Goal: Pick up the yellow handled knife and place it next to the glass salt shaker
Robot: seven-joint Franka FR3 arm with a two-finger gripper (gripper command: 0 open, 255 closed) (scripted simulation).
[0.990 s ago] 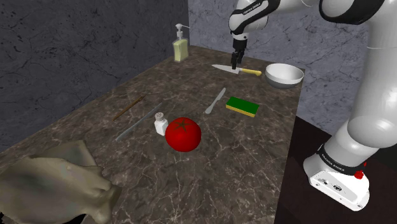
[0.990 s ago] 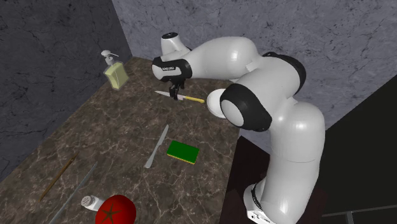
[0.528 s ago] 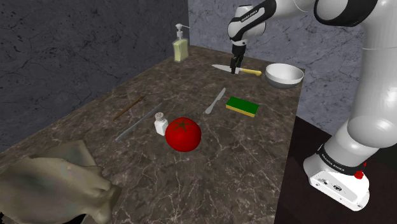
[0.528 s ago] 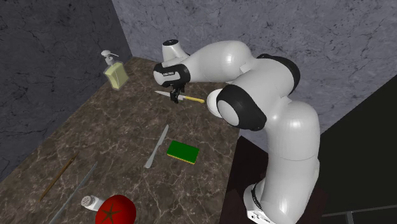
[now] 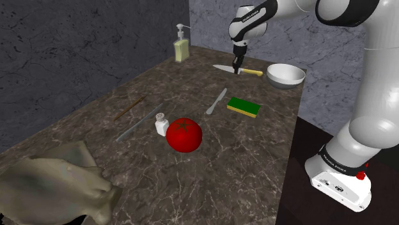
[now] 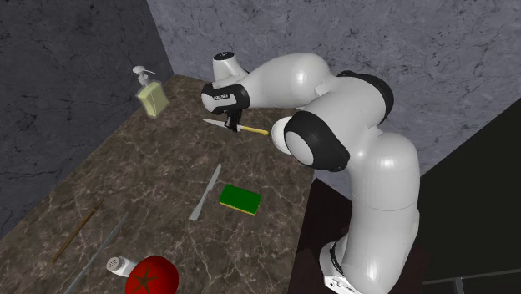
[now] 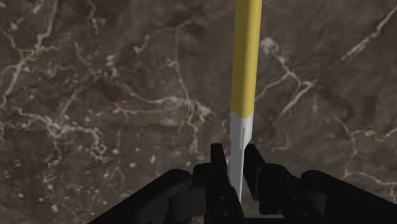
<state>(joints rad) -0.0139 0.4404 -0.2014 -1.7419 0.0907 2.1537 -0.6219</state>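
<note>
In the shoulder view we record the knife (image 5: 254, 72) lying flat near the table's (image 5: 217, 172) far edge, its yellow handle pointing at a white bowl (image 5: 286, 75) that sits just beside it at a far corner. The gripper (image 5: 237, 66) stands upright over the knife where blade meets handle, with its tips down at it. The shaker (image 5: 162, 123) stands mid-table, well apart from the knife and just beside a tomato (image 5: 184, 134). Between shaker and knife lie a green sponge (image 5: 243, 107) and a grey butter knife (image 5: 216, 101). A soap bottle (image 5: 181, 46) occupies the other far corner, and a crumpled cloth (image 5: 51, 182) lies at a near corner. In the second exterior view the gripper (image 6: 231, 126) is set on the knife (image 6: 255, 131), whose blade points towards the soap bottle (image 6: 151, 97) and whose handle points towards the table (image 6: 159, 167) edge by the arm. The sponge (image 6: 240, 199) and butter knife (image 6: 206, 192) lie side by side mid-table, and the shaker (image 6: 118, 266) and tomato (image 6: 152, 277) sit close together nearer the camera. In the wrist view the gripper (image 7: 235, 175) has its fingers (image 7: 217, 167) drawn in on the blade just short of the handle, one at each side. We can make out no gap, so we take the knife (image 7: 247, 57) as gripped. Dark veined table (image 7: 95, 95) lies behind it.
</note>
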